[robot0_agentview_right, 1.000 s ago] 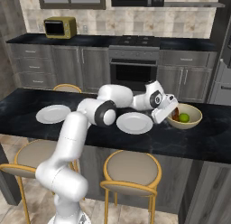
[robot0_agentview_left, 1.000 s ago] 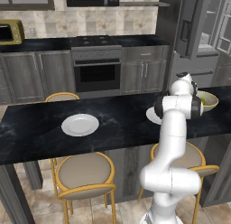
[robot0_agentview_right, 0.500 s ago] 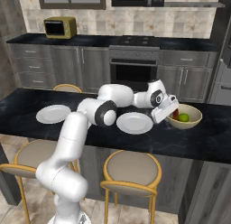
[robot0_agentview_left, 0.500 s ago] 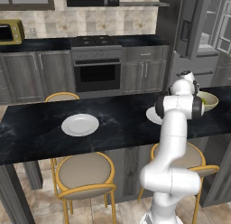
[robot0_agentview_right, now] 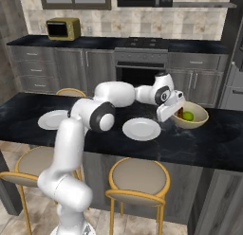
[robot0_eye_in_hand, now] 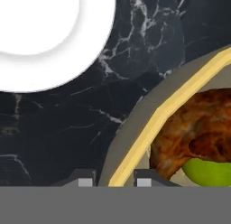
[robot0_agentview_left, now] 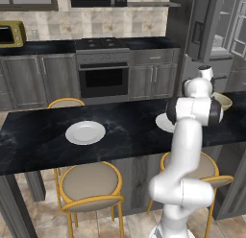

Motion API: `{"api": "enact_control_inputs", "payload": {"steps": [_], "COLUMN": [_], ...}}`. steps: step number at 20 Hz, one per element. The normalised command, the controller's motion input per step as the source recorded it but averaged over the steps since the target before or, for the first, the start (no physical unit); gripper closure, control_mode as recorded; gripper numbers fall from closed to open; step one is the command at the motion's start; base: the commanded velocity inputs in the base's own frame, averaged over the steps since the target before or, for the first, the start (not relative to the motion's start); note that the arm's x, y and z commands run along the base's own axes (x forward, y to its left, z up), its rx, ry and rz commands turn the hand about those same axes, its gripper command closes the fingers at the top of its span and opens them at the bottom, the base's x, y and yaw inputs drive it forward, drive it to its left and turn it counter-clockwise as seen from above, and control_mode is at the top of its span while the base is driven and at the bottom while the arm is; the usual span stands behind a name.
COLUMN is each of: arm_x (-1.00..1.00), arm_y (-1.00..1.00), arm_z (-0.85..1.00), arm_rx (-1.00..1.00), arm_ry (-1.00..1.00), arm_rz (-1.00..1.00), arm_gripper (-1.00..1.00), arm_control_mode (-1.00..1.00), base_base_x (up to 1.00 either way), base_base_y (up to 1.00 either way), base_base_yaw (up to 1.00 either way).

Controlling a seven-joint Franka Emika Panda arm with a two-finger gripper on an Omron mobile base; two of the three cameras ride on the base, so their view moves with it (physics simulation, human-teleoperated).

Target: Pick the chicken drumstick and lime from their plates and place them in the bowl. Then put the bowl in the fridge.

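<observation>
Tool [robot0_eye_in_hand: 111, 181] pinches bowl [robot0_eye_in_hand: 135, 128] rim beside drumstick [robot0_eye_in_hand: 198, 128].

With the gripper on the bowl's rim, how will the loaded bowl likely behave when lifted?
The bowl looks rigid and thick-rimmed, so it probably won't flex. Held at one edge by the gripper, it may tilt away. The lime, being round, could roll against the chicken drumstick inside.
</observation>
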Motion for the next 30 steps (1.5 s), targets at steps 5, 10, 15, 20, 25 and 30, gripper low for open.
{"api": "enact_control_inputs", "payload": {"steps": [5, 10, 15, 20, 25, 30], "arm_x": [-0.49, -0.45, -0.47, -0.48, -0.52, -0.49], "arm_y": [0.33, 0.39, 0.43, 0.48, 0.53, 0.57], "arm_z": [0.5, 0.48, 0.42, 0.26, 0.16, 0.13], "arm_rx": [0.0, -0.01, -0.03, -0.02, -0.01, -0.03], "arm_ry": [-0.14, -0.01, 0.03, 0.05, 0.0, 0.0], "arm_rz": [0.22, 0.29, 0.31, 0.28, 0.21, 0.08], "arm_gripper": [1.0, 1.0, 1.0, 1.0, 1.0, 1.0], "arm_control_mode": [-1.0, -1.0, -1.0, -1.0, -1.0, -1.0], "base_base_x": [0.0, 0.0, 0.0, 0.0, 0.0, 0.0], "base_base_y": [0.0, 0.0, 0.0, 0.0, 0.0, 0.0], "base_base_yaw": [0.0, 0.0, 0.0, 0.0, 0.0, 0.0]}}
